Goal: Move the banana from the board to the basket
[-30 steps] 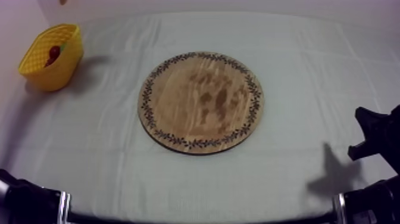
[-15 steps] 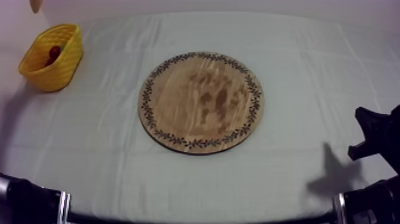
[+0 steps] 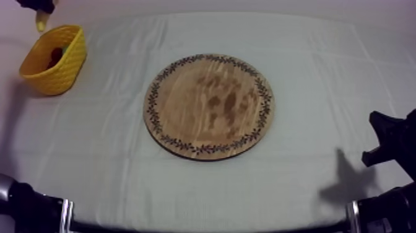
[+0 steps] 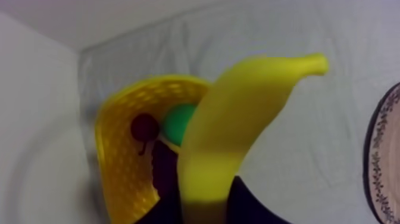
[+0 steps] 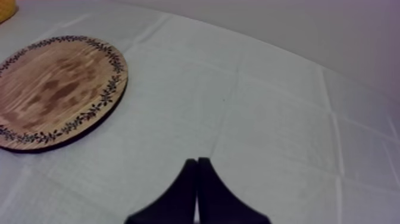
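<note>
My left gripper hangs at the table's far left corner, shut on the yellow banana, just beyond the yellow basket. In the left wrist view the banana stands up from my left gripper, over the basket, which holds a small red fruit and a green fruit. The round wooden board lies bare mid-table. My right gripper rests low at the right edge; its fingers lie together as a narrow wedge.
The basket stands close to the table's left edge and the back wall. The board's patterned rim lies to the right of the banana. Bare cloth stretches from the board to my right gripper.
My left gripper with the banana has come down and leftward into the top view, closer above the basket. The right arm has not moved.
</note>
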You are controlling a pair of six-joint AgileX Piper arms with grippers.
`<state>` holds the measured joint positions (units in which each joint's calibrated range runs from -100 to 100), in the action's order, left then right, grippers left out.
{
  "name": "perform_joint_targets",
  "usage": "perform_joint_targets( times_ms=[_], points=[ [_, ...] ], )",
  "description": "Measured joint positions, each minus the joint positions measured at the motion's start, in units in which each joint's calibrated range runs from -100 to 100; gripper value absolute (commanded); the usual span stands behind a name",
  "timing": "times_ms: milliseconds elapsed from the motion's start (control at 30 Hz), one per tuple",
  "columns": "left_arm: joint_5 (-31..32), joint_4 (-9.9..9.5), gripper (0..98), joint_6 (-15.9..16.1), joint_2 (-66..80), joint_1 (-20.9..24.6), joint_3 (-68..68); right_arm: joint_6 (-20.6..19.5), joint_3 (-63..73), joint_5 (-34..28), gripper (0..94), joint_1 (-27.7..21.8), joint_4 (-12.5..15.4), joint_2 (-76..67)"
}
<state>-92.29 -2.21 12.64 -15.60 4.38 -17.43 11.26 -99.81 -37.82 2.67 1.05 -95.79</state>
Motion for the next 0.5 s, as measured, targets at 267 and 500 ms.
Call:
perform_joint_targets(
  times_ms=[267,500],
  points=[
    [-0.7,-0.48,4.6,1.3,-10.4,4.0,-3.9,0.0,0.0,0.0,0.2,0.0,0.0,0.0],
    [-0.9,-0.43,5.8,1.8,-16.8,6.1,-8.1,0.0,0.0,0.0,0.2,0.0,0.0,0.0]
  ],
)
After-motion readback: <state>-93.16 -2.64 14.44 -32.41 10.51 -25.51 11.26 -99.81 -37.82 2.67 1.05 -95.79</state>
